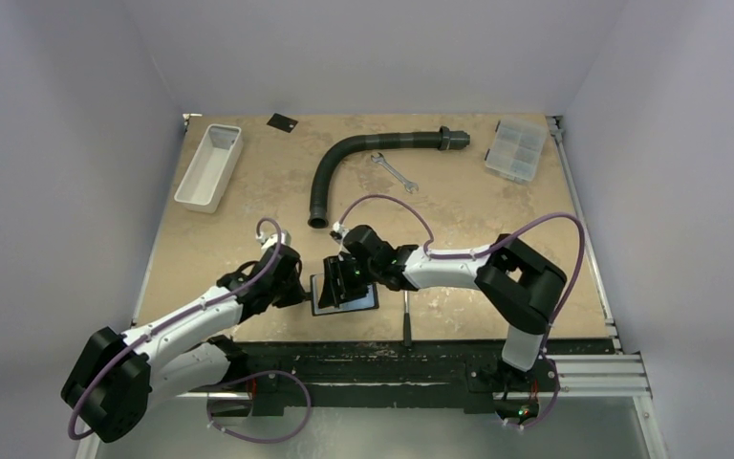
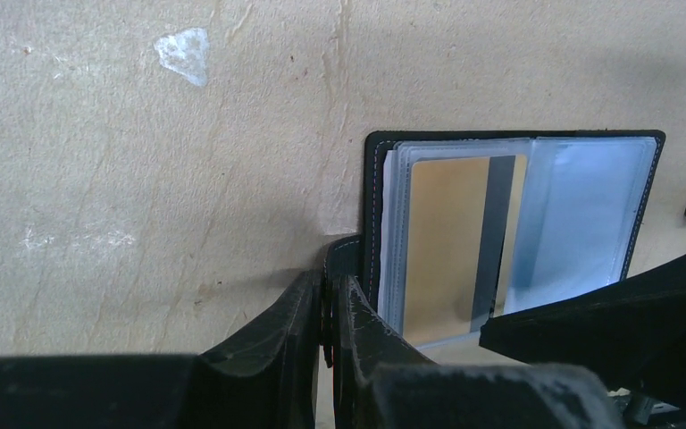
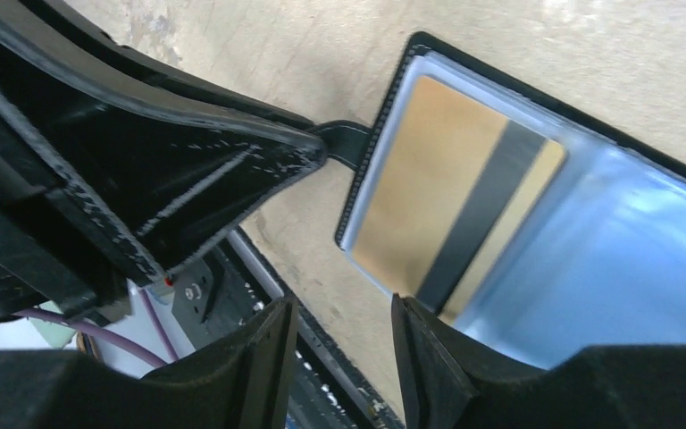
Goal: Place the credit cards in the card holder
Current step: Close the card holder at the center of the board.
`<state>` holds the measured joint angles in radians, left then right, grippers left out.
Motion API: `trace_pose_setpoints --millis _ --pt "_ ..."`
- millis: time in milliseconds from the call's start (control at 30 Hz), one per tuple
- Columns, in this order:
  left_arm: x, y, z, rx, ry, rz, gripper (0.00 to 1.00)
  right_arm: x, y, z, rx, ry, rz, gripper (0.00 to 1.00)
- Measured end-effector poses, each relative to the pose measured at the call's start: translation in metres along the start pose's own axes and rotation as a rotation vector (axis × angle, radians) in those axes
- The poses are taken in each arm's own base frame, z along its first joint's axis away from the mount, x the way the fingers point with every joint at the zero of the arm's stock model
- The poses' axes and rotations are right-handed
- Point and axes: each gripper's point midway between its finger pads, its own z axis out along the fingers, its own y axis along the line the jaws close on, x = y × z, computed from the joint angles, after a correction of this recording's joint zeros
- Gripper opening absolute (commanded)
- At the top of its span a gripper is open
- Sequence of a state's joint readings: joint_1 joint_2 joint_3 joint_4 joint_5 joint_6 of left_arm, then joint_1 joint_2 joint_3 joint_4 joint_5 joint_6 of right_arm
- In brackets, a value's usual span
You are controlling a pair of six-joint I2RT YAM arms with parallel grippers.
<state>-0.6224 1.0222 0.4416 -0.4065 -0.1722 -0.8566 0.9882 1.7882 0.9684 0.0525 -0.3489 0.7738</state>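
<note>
The black card holder (image 1: 367, 304) lies open near the table's front edge, its clear pockets (image 2: 581, 206) facing up. A gold credit card (image 2: 447, 250) with a black stripe sits in the left pocket (image 3: 429, 197). My left gripper (image 2: 329, 286) is shut on the holder's snap strap (image 2: 346, 253) at its left side (image 1: 298, 287). My right gripper (image 3: 344, 349) hovers just over the holder (image 1: 349, 273), open, nothing between its fingers; one fingertip (image 3: 420, 340) overlaps the card's near edge. Another small dark card (image 1: 280, 121) lies at the table's back.
At the back are a white tray (image 1: 208, 164) on the left, a curved black hose (image 1: 344, 158), a wrench (image 1: 394, 172) and a clear compartment box (image 1: 516, 150) on the right. A thin dark tool (image 1: 407, 323) lies right of the holder by the front edge.
</note>
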Motion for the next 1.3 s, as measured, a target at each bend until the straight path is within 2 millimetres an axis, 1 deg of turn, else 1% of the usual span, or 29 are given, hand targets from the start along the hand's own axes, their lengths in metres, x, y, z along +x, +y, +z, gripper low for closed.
trace_pose_setpoints --millis 167,267,333,500,667,767,967,1067,1200,1300 --pt "0.004 0.000 0.000 0.014 0.007 -0.020 0.00 -0.006 0.016 0.008 0.017 -0.008 -0.034 0.48" --pt "0.006 0.000 -0.001 0.022 0.008 -0.027 0.00 -0.005 0.020 0.009 0.018 -0.004 -0.047 0.52" --pt "0.006 0.000 -0.001 0.022 0.008 -0.028 0.00 -0.002 0.016 0.009 0.040 0.002 -0.049 0.55" --pt "0.006 0.000 -0.001 0.022 0.007 -0.029 0.00 0.001 -0.006 0.003 0.145 0.004 -0.067 0.59" --pt "0.006 0.000 -0.001 0.023 0.006 -0.029 0.00 0.002 -0.019 -0.004 0.205 -0.008 -0.086 0.59" --pt "0.006 0.000 -0.001 0.024 0.006 -0.029 0.00 0.004 -0.024 -0.004 0.225 -0.004 -0.091 0.59" --pt "0.005 -0.001 -0.001 0.025 0.005 -0.029 0.00 0.004 -0.022 -0.003 0.219 -0.003 -0.102 0.57" --pt "0.006 -0.001 -0.001 0.028 0.006 -0.029 0.00 0.002 -0.015 -0.001 0.206 -0.003 -0.115 0.57" --pt "0.005 -0.001 -0.001 0.030 0.003 -0.030 0.00 0.003 -0.007 0.000 0.176 0.008 -0.125 0.59" --pt "0.005 -0.002 0.000 0.031 0.002 -0.031 0.00 0.002 -0.010 -0.001 0.182 0.008 -0.121 0.62"
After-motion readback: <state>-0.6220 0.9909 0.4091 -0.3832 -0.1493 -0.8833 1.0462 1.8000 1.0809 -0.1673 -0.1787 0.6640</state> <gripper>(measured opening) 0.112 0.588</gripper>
